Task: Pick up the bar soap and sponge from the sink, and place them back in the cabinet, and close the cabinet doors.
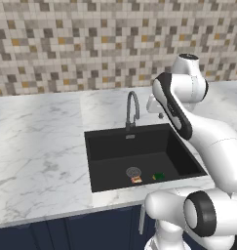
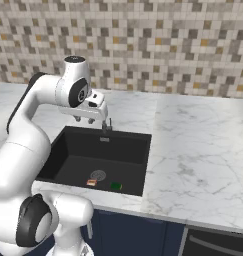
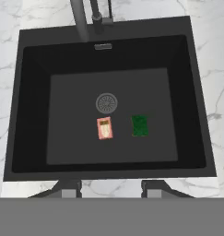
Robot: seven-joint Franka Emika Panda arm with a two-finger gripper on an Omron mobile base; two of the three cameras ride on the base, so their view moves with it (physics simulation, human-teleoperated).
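Observation:
The matte-black sink [image 1: 108,146] [image 2: 78,150] [image 3: 35,115] is set in a white marble counter. On its floor, just in front of the round drain [image 3: 106,103], lies the orange-red bar soap [image 1: 136,179] [image 2: 91,182] [image 3: 104,128]. The green sponge [image 1: 159,176] [image 2: 116,186] [image 3: 140,125] lies a little to the soap's right, apart from it. My gripper [image 1: 157,111] [image 2: 88,119] [image 3: 111,189] hangs high above the basin, pointing straight down, open with nothing between its fingers. The cabinet and the cabinet doors are out of view.
A curved grey gooseneck faucet [image 1: 132,110] [image 2: 107,127] [image 3: 79,18] stands at the sink's back rim, across the basin from my hand. A mosaic tile wall [image 1: 90,44] runs behind the marble counter [image 1: 37,146] [image 2: 203,150]. Navy base cabinets [image 1: 66,229] [image 2: 133,235] sit below.

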